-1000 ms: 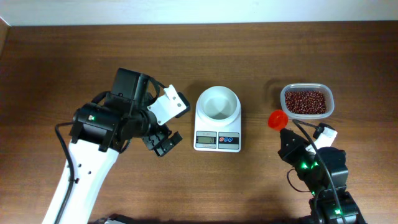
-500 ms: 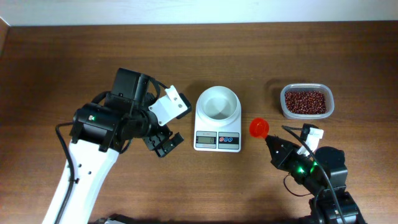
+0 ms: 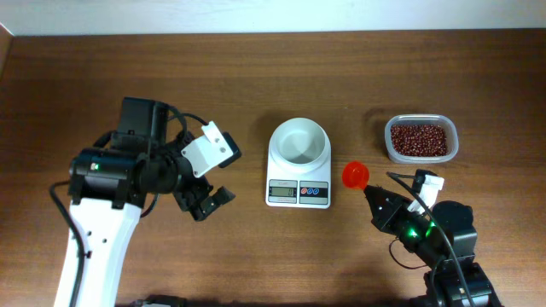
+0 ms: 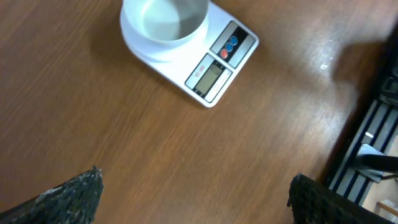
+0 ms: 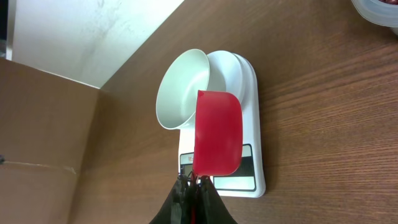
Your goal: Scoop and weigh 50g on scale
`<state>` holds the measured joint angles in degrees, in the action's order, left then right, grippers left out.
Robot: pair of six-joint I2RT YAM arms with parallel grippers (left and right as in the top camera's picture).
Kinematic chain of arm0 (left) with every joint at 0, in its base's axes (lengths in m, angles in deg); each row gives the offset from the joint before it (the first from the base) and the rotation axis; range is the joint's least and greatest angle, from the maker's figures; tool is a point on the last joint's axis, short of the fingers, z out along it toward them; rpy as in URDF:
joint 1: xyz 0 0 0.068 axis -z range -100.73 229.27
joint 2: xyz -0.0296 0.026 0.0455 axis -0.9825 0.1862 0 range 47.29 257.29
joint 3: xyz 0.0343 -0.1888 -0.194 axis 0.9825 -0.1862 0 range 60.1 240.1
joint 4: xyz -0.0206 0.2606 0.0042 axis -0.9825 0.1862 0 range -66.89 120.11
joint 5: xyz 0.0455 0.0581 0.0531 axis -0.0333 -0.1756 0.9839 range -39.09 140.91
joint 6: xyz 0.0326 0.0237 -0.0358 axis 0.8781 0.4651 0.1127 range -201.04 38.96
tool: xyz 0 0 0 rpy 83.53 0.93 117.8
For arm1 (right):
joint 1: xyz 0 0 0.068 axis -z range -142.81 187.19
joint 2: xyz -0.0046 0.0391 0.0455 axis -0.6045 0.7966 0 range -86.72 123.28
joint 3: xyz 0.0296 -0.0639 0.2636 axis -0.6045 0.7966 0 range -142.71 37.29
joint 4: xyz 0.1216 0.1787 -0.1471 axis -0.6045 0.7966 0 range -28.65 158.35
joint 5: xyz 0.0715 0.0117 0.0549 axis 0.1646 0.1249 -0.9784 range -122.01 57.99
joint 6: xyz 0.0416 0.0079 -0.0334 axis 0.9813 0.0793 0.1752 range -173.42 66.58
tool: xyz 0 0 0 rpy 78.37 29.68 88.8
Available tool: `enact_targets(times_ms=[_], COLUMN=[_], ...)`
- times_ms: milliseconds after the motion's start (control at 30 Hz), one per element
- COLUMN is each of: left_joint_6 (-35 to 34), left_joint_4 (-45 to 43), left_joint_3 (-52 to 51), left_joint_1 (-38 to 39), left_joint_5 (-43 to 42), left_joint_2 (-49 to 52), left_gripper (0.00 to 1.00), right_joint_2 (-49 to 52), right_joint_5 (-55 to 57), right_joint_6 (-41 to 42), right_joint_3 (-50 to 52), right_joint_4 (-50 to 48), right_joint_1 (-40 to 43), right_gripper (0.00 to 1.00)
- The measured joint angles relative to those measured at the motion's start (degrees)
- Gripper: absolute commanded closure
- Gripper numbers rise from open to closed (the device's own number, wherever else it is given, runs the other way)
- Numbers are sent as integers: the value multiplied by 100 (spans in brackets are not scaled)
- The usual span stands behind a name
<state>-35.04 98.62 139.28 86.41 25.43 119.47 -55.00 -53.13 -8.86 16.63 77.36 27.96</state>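
Observation:
The white scale point(image 3: 298, 164) stands mid-table with its round bowl point(image 3: 299, 141) empty; it also shows in the left wrist view as scale point(image 4: 193, 50) and in the right wrist view as scale point(image 5: 233, 93). The red-brown beans point(image 3: 419, 139) fill a clear tub at the right. My right gripper point(image 3: 374, 196) is shut on the handle of a red scoop point(image 3: 355, 175), which hangs just right of the scale's display. From the wrist the gripper point(image 5: 193, 184) holds the scoop point(image 5: 217, 134) in front of the bowl. My left gripper point(image 3: 209, 201) is open, left of the scale, holding nothing.
The clear tub point(image 3: 452, 128) sits at the right rear, its rim point(image 5: 379, 9) in the right wrist view's corner. Left fingertips point(image 4: 71, 194) hover over bare brown wood. A pale wall edge runs along the table's far side.
The right gripper carried the scoop from beside the tub leftward to the scale's side, then stopped. The left arm drew back to the left, away from the scale.

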Motion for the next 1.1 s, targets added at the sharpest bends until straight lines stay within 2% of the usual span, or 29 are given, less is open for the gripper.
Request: enact_targets(times_ms=[200, 633, 800, 833, 900, 1033, 1100], left_joint_6=[227, 245, 245, 245, 245, 245, 245], left_joint_4=[-208, -245, -247, -249, -247, -254, -247], left_joint_3=[-566, -581, -581, -581, -581, -584, -586], left_joint_1=[2, 2, 2, 2, 2, 2, 2], left_joint_5=[-181, -39, 0, 2, 2, 4, 2], left_joint_2=[-61, -61, -61, -61, -61, -61, -61], left_gripper=[1, 1, 1, 1, 1, 1, 1], right_joint_2=[0, 0, 11, 22, 0, 293, 931], right_joint_5=[7, 52, 343, 372, 901, 1792, 2240], right_joint_6=[0, -105, -1381, -1897, -2721, -3259, -3467], right_joint_3=[0, 0, -175, -614, -1622, -2603, -3001], right_joint_4=[-11, -13, 35, 269, 1517, 2433, 2577], right_joint_1=[0, 0, 0, 4, 7, 7, 7], right_gripper=[96, 96, 96, 96, 96, 96, 96])
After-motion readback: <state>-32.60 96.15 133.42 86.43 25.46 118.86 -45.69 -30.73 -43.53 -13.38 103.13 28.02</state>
